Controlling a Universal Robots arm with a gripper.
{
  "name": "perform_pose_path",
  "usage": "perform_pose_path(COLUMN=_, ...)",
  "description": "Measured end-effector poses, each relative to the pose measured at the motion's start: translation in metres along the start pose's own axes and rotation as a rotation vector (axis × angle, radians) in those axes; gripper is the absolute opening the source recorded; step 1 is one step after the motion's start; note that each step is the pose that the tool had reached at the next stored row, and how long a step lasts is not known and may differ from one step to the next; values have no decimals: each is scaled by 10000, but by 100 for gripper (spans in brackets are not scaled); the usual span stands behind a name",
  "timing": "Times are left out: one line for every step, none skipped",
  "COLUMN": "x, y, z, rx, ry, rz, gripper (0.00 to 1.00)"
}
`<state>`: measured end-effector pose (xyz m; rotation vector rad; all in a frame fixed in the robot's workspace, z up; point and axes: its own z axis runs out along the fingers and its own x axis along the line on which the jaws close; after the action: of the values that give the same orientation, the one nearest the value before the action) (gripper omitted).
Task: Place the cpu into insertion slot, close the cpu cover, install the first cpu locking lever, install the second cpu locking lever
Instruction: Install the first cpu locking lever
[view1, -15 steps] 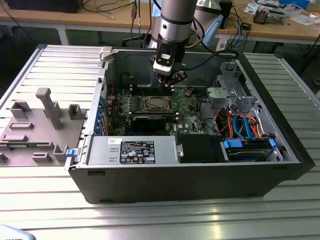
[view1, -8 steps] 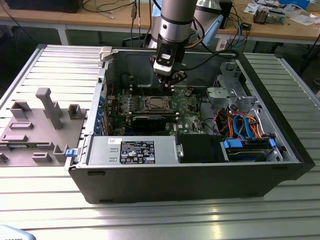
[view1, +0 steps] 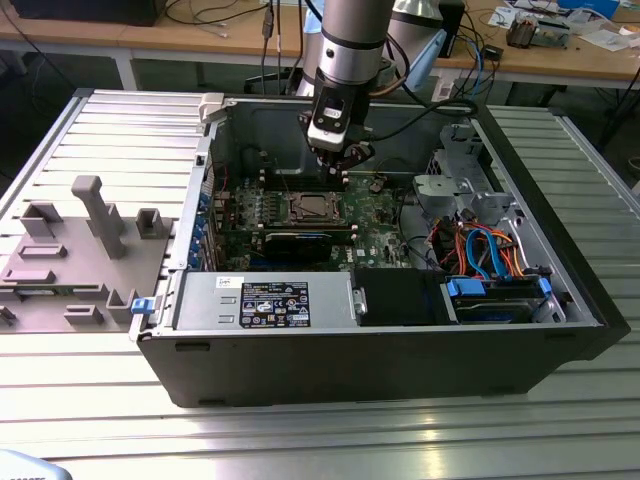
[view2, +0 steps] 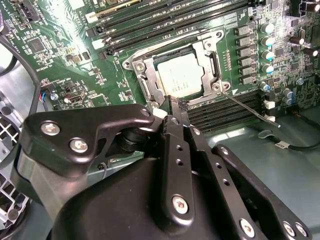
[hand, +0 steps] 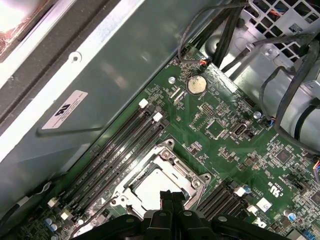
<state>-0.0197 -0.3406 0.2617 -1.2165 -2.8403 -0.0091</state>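
In the second wrist view, the black metal end effector is covering the near corner of the thin square silvery metal cpu cover and a wide stretch of the green circuit board. In the first wrist view, it is hiding the near edge of the flat silver-topped cpu and the cover's near side. In the exterior view, the cover is showing too small to tell how it is lying.
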Motion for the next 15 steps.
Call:
perform_pose_path(x=0, y=0, z=0, rx=1, ry=0, rz=-11, gripper=11)
perform_pose_path(x=0, y=0, z=0, rx=2, ry=0, rz=-34, gripper=11)
perform_pose_path(x=0, y=0, z=0, rx=2, ry=-1, rz=-57, gripper=11)
perform_pose_path(x=0, y=0, z=0, rx=4, ry=-1, rz=-73, gripper=11)
perform_pose_path(x=0, y=0, z=0, rx=5, ry=-1, rz=-100, gripper=11)
perform_pose_path(x=0, y=0, z=0, rx=6, ry=-1, rz=-123, gripper=11)
perform_pose_path(x=0, y=0, z=0, rx=7, ry=-2, rz=-136, gripper=11)
perform_pose_path(x=0, y=0, z=0, rx=8, ry=-2, rz=-161, gripper=11)
perform_pose_path(x=0, y=0, z=0, rx=9, ry=-3, rz=-178, gripper=11)
perform_pose_path(x=0, y=0, z=0, rx=10, ry=-3, rz=-198, gripper=11)
perform_pose_path(x=0, y=0, z=0, rx=11, ry=-3, rz=-231, gripper=11)
perform_pose_path(x=0, y=0, z=0, rx=13, ry=-4, rz=-259, gripper=11)
perform_pose_path(x=0, y=0, z=0, rx=14, ry=-4, rz=-275, gripper=11)
perform_pose_path(x=0, y=0, z=0, rx=15, ry=-5, rz=-294, gripper=11)
perform_pose_path(x=0, y=0, z=0, rx=16, ry=-5, rz=-316, gripper=11)
